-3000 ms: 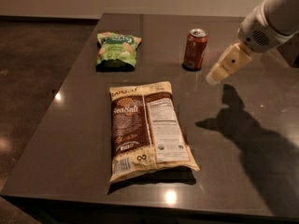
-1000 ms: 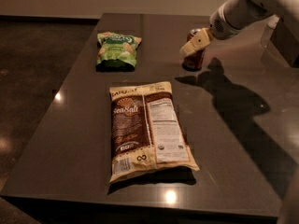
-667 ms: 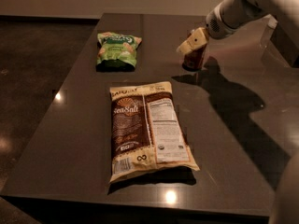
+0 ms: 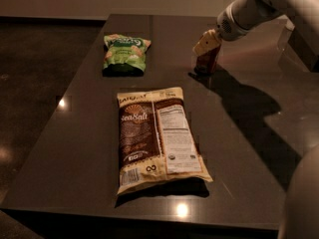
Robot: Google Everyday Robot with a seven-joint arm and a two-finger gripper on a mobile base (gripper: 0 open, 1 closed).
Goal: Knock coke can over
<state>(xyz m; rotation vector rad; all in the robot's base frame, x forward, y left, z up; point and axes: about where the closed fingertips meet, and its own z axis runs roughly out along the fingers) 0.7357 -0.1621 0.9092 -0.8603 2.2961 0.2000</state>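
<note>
- My tool (image 4: 207, 43) is at the top of the upright coke can (image 4: 205, 65), toward the bench's (image 4: 89, 133) far right corner; the can stands just beneath it
- Tool apart or together; I cannot tell

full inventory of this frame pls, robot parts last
table: 1, dark grey, fills most of the view
chip bag: 1, green, far left part of the table
snack bag: 1, brown and cream, lying flat at table centre
coke can: 1, dark red, far right of the table, top hidden behind the gripper
gripper: 1, cream, at the can's top
arm: 1, white, comes in from the upper right
</note>
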